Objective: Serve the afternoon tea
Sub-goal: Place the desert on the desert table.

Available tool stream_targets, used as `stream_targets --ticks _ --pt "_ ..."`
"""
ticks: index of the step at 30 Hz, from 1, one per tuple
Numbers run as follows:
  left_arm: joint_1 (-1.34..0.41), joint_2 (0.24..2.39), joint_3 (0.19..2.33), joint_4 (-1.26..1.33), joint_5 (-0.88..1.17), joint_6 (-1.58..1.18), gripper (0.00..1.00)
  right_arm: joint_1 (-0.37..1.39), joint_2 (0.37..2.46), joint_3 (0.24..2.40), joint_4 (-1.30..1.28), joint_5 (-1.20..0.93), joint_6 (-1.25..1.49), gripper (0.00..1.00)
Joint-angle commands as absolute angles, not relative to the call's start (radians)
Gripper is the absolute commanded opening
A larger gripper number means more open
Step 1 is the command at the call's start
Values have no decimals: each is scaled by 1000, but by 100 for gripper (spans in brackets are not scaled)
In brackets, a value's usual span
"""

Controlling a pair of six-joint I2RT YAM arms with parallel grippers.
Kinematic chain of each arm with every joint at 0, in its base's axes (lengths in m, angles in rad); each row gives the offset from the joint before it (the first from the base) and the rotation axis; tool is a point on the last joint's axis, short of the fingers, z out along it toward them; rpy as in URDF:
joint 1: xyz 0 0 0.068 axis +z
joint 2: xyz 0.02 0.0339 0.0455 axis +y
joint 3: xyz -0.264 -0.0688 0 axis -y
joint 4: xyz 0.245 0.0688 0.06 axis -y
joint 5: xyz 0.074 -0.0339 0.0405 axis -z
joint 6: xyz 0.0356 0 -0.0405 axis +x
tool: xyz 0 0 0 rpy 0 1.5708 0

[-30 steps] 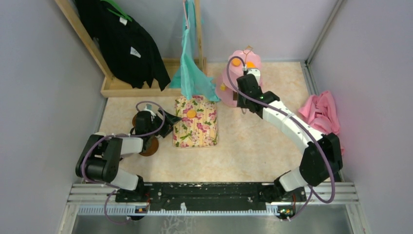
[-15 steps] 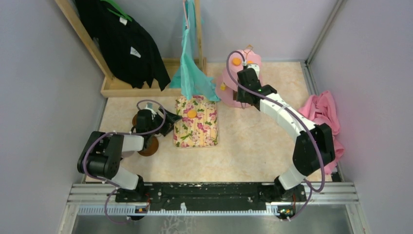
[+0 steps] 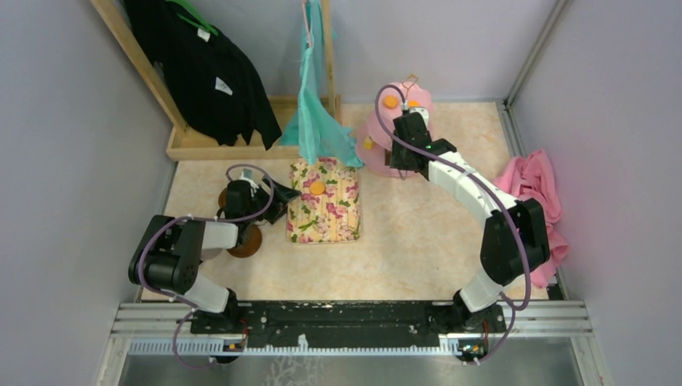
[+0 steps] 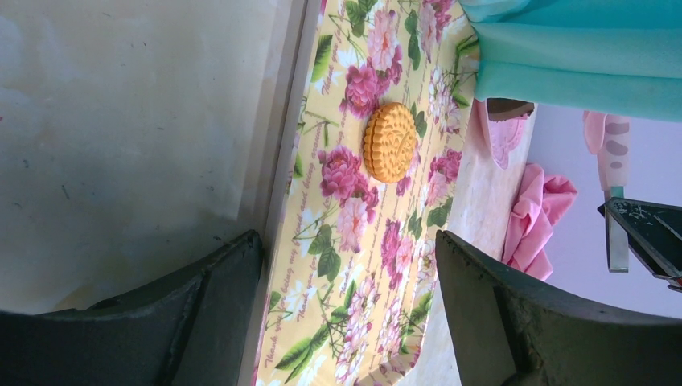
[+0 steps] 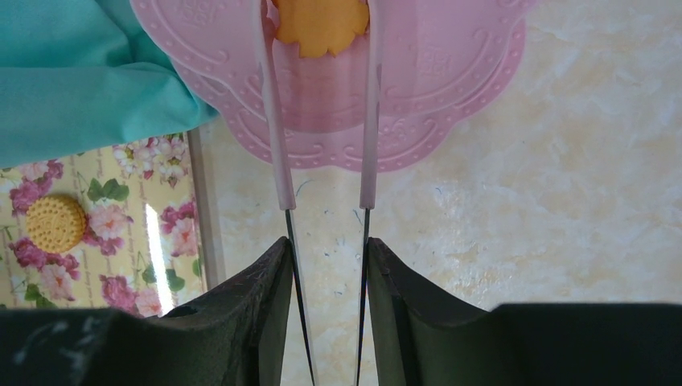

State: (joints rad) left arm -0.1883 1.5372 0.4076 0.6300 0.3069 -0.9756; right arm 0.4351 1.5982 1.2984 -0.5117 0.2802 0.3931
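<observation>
The right arm has tucked its elbow in since a second ago, while the left arm has hardly budged.

Over on the left, the left gripper (image 4: 346, 245) hangs with its fingers wide apart and nothing between them. Straight ahead of those fingers lies the floral tray (image 3: 326, 221), with one orange biscuit (image 4: 390, 141) on it, well beyond the tips. Behind that gripper we count two brown saucers (image 3: 248, 241), one mostly hidden under the arm. We see no mugs at all.

Moving right, the right gripper (image 5: 326, 249) is clamped on a pair of pink tongs (image 5: 277, 161). The tong tips reach out in front and sit either side of a yellow-orange snack (image 5: 322, 28) on the pink stand (image 5: 450, 72). Whether they pinch it or have just let go, we cannot tell.

From above we count four snacks on the stand: two orange on top, the one at the tongs likely among them, and one yellow and one brown lower down. No pink pieces show.

So by our reckoning the serving is underway. The biscuit on the tray looks left to move, and the cups and saucers are not yet set out.
</observation>
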Motion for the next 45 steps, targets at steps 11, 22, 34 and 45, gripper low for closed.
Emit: stream_targets --ticks 11,22,34,45 --pt "-194 1537 400 594 305 -970 85 425 1558 1347 -472 273 388 38" --pt "-202 1524 398 589 300 -975 85 425 1512 1332 -481 276 387 38" --pt "-206 1488 395 567 291 -975 85 425 1475 1312 -484 283 387 38" --pt "-213 1452 397 541 281 -976 85 425 1442 1296 -495 291 383 38"
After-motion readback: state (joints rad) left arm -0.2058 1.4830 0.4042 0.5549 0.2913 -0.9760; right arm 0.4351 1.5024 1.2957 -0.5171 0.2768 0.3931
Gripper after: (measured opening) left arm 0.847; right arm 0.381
